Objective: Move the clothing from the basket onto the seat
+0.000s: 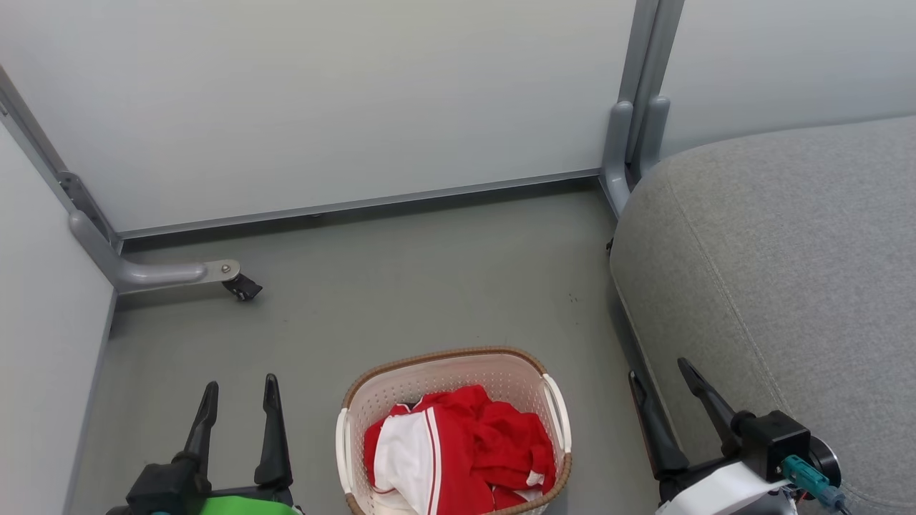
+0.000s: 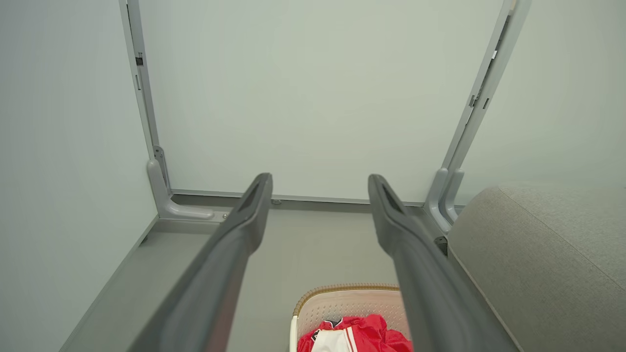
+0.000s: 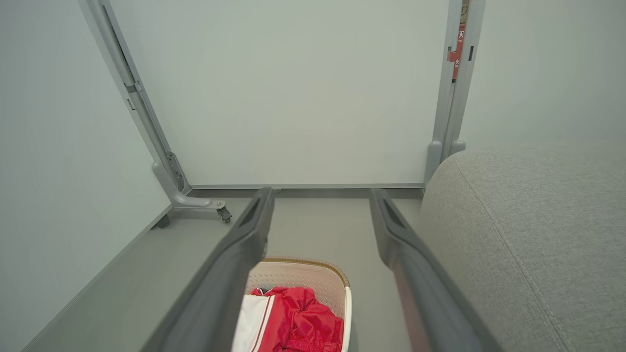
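Head view puts your left gripper (image 1: 241,383) nearest, low on the left, fingers parted and empty. Your right gripper (image 1: 658,369) sits low on the right, likewise parted with nothing between the fingers, just beside the front edge of the seat (image 1: 787,250). Between the two stands the basket (image 1: 444,355) on the floor (image 1: 429,272). The clothing (image 1: 494,436) is heaped inside it, a crumpled red mound with a white panel on its left side, and none of it is on the seat yet. Expect it to be light, soft and limp, so it will probably drape and trail rather than hold a shape. I judge a raised red fold near the top of the heap a better hold than the flat white panel. Pinch deep so the fabric bunches, and lift high enough for the hanging cloth to clear the rim; the basket looks light and may drag along. Further off, the seat spreads wide to your right with plenty of bare cushion. Pale wall panels (image 1: 358,93) and a castor foot (image 1: 240,286) close the far side.
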{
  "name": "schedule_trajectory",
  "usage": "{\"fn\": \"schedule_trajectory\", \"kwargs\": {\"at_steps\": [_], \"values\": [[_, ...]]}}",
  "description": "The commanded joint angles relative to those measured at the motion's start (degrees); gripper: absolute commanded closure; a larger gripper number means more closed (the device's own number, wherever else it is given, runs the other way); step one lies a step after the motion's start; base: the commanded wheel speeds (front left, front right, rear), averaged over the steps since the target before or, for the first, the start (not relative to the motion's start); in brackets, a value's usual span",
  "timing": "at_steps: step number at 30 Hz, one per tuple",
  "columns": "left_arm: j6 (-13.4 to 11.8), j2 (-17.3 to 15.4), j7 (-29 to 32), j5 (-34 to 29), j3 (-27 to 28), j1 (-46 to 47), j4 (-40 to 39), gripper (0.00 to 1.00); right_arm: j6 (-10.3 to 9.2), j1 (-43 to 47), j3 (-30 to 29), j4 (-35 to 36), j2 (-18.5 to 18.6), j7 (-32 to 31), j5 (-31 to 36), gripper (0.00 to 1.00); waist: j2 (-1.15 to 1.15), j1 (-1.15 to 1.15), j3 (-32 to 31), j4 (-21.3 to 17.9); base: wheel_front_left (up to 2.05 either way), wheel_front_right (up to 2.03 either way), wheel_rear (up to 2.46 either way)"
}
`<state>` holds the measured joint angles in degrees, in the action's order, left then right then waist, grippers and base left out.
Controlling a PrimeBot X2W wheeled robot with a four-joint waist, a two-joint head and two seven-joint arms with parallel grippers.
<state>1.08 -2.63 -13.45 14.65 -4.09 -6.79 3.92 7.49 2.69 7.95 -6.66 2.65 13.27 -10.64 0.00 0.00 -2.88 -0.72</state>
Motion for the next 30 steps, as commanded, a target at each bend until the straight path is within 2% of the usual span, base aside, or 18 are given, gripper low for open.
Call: {"fn": "schedule_trajectory", "kwargs": {"at_steps": [1, 15, 30], "values": [[-0.1, -0.4, -0.4, -1.3, 0.0, -0.9, -0.2, 0.0, 0.0, 0.7, 0.2, 0.4, 0.3, 0.7, 1.3, 0.0, 0.0, 0.0, -0.1, 0.0, 0.0, 0.0, 0.0], [-0.4, -0.4, -1.9, -7.2, -0.3, -2.3, -0.7, 0.0, 0.0, 1.6, 0.8, 0.8, 0.4, 2.1, 5.7, 0.0, 0.0, 0.0, -0.2, -0.3, 0.0, 0.0, 0.0], [-0.1, -0.4, -1.8, -6.0, 0.1, -2.7, 0.4, 0.0, 0.0, 1.6, 0.4, 0.3, 0.4, 2.0, 4.3, 0.0, 0.0, 0.0, -0.7, -0.5, 0.0, 0.0, 0.0]]}}
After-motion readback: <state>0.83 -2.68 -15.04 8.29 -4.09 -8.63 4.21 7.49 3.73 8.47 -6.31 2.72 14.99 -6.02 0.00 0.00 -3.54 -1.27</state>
